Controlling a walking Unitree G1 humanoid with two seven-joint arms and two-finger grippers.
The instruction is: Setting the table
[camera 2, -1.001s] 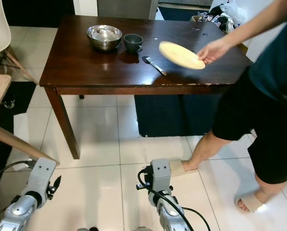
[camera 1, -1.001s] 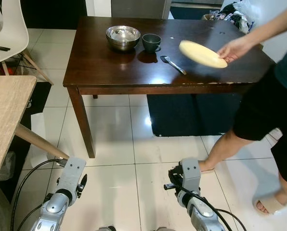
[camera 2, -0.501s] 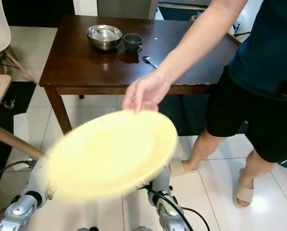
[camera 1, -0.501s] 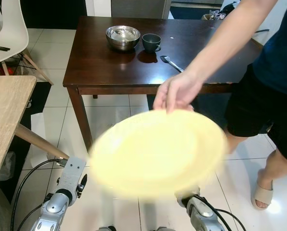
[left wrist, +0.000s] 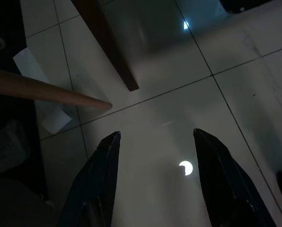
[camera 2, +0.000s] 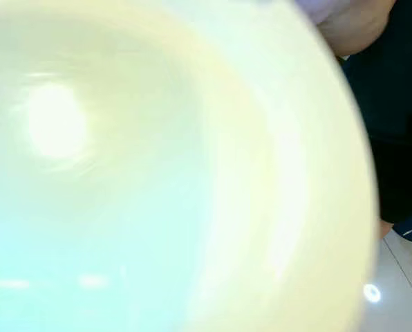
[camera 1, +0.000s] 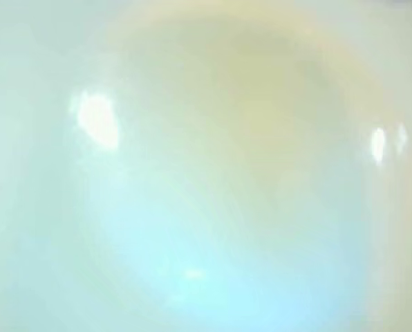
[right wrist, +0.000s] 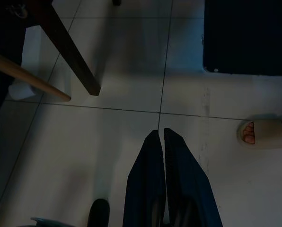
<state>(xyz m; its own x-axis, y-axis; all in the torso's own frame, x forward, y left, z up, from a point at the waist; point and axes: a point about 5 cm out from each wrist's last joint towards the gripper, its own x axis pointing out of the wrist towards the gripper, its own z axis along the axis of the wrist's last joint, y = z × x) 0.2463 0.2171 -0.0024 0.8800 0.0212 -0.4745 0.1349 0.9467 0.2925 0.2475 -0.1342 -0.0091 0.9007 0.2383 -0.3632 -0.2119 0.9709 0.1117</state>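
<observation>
A pale yellow plate (camera 2: 192, 173) is sitting right up against the head camera, so close that it is blurring into a wash of cream and light. In the right eye view its rim is curving down the right side, and past that rim a bit of a person (camera 2: 392, 104) in dark clothes is showing, with a patch of tiled floor (camera 2: 399, 290) below. What is holding the plate cannot be made out from these pictures.

Both grippers are hanging low, though well above the floor, so the plate is lying well above them and apart from both. The left gripper (left wrist: 155, 142) is pointing at the tiles with its two black fingers spread wide and nothing between them. The right gripper (right wrist: 163, 137) is also pointing down, its fingers pressed together on nothing. Being a flat disc, the plate has no long axis; a grasp would probably have to come at the rim. Which arm is nearer cannot be told, though the left one is already standing ready to close.

Below the grippers, a dark table leg (left wrist: 108, 47) and a slanting light wooden leg (left wrist: 46, 92) are standing near the left side, and the person's sandalled foot (right wrist: 261, 133) is resting beside a dark rug (right wrist: 247, 35) over to the right. Any lowering of the right arm is likely to need care around that foot.
</observation>
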